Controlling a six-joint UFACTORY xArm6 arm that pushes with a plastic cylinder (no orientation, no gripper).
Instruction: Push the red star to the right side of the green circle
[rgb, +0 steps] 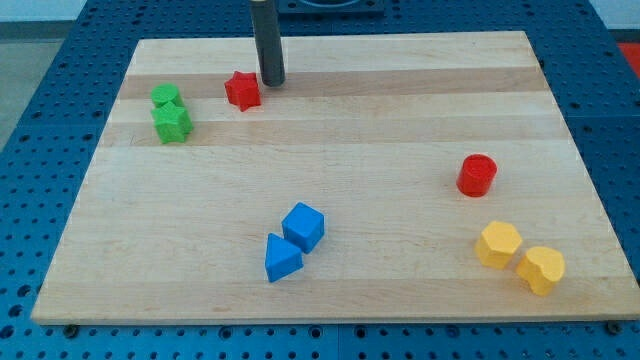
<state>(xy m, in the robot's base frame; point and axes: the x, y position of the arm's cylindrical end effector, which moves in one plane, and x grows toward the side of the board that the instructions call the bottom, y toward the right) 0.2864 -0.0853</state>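
Note:
The red star (242, 90) lies near the view's top, left of centre, on the wooden board (400, 110). My tip (272, 82) rests on the board just to the star's right, close to touching it. Two green blocks sit further left, touching each other. The upper, smaller one (165, 97) looks like the green circle. The lower one (173, 123) looks like a green star. The red star is to the right of both, with a gap of about one block's width.
A red cylinder (477, 175) stands at the view's right. A blue cube (303, 226) and a blue triangle (282, 258) touch at the bottom centre. A yellow hexagon (497, 244) and a yellow heart (541, 269) sit at the bottom right.

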